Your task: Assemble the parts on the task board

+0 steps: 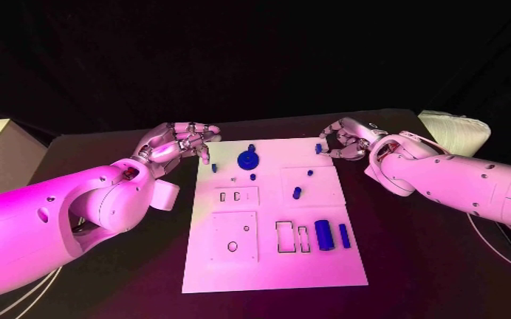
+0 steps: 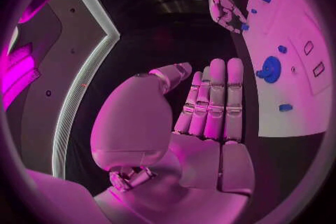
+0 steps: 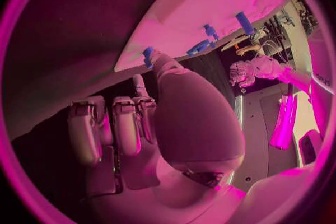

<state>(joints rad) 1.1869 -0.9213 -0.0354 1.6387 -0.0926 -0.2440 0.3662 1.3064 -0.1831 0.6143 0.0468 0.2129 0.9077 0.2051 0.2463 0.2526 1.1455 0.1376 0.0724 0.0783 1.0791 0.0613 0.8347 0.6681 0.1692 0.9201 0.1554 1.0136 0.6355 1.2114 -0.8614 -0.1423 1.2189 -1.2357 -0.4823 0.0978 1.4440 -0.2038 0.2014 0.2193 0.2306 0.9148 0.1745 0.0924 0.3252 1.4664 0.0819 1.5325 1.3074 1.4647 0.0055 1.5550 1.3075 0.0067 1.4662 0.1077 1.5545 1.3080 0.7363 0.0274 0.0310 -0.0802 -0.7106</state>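
Observation:
The white task board (image 1: 272,260) lies in the middle of the black table. On it sit a round blue part (image 1: 248,159) (image 2: 270,69), small blue pegs (image 1: 214,167) (image 1: 297,193) and two blue cylinders (image 1: 332,235) near the front right. My left hand (image 1: 181,142) (image 2: 210,106) hovers at the board's far left corner, fingers straight and holding nothing. My right hand (image 1: 346,140) (image 2: 225,7) is at the far right corner. Its thumb and fingertips close on a small blue peg (image 1: 317,148) (image 3: 148,56) standing there.
A pale folded cloth (image 1: 455,131) lies at the table's far right, and a beige box (image 1: 13,153) stands at the left edge. The board has rectangular slots (image 1: 289,236) and raised square plates (image 1: 234,236) near its front.

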